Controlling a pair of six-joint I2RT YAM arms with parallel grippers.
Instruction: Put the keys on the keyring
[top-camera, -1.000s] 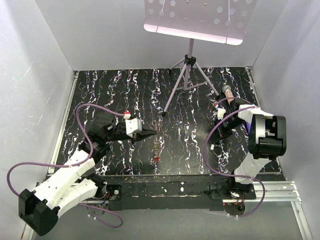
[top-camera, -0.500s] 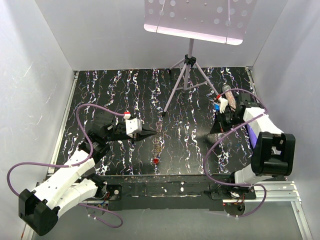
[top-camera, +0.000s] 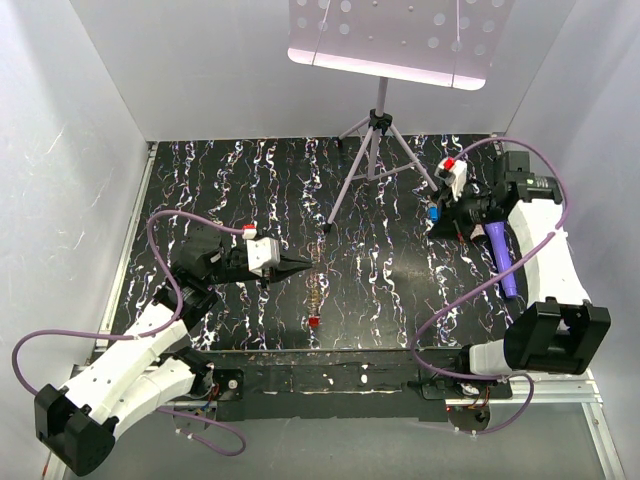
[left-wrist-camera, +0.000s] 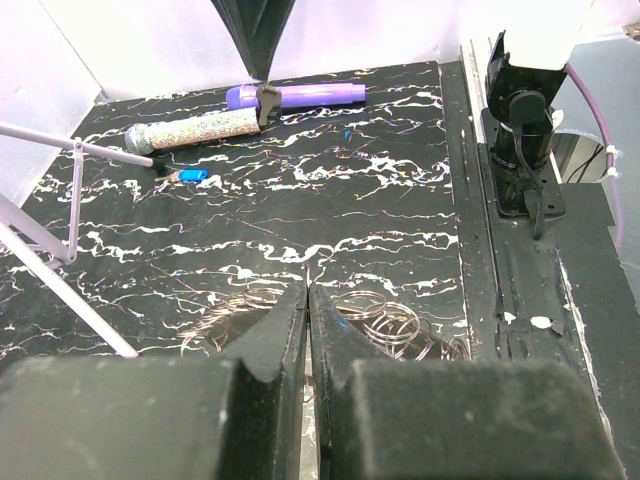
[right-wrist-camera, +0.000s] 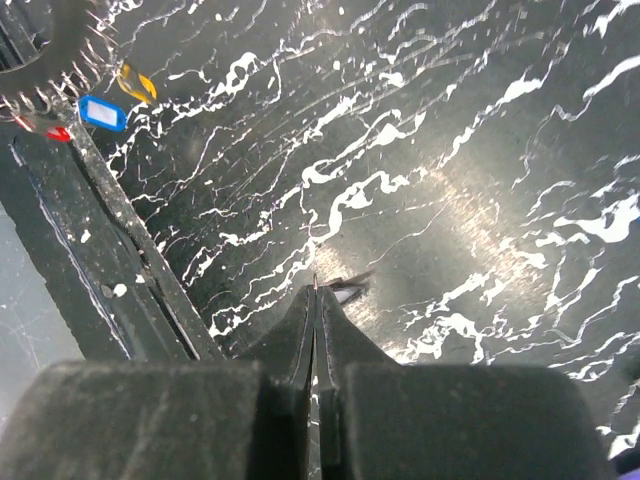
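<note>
**Line key up w/ coil gap**

L end effector (left-wrist-camera: 307, 292) pressed together, holding keyring (left-wrist-camera: 385, 322) above desk (top-camera: 220, 180), nr front edge. R end effector (right-wrist-camera: 315, 292) pressed together too; contents unclear. Blue key (top-camera: 432, 212) beside it: approach low, go slow.

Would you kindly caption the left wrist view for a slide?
Shut left tool holding the coiled keyring above marbled table.

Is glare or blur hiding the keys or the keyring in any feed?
Top external: the keyring is thin and hard to pick out against the veined table. Left wrist: the left fingers are soft close up, the coils beyond them sharper. Right wrist: a pale sheen right of centre, clear of the blue-headed key.
</note>
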